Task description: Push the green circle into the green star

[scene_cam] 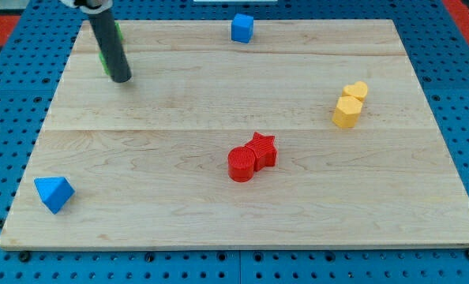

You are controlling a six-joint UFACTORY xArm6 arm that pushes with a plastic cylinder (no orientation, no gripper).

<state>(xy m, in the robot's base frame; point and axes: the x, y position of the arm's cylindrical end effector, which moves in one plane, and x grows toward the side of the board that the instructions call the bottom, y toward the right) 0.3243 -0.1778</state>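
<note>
One green block [106, 57] shows behind my tip [121, 79], mostly hidden.

Green blocks [108, 49] top left corner, mostly hidden; shapes unclear.

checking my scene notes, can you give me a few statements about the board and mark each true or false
1. The red star touches the red circle. True.
2. My tip is pressed against the blue cube. False: it sits near the view's top left, far from that cube, with green blocks mostly hidden behind the rod.
3. The two yellow blocks sit together at the view's right. True.
4. The blue triangular block lies at the view's top right. False: it is at the bottom left.
5. The green blocks' shapes are clearly visible. False: the rod covers them.
</note>
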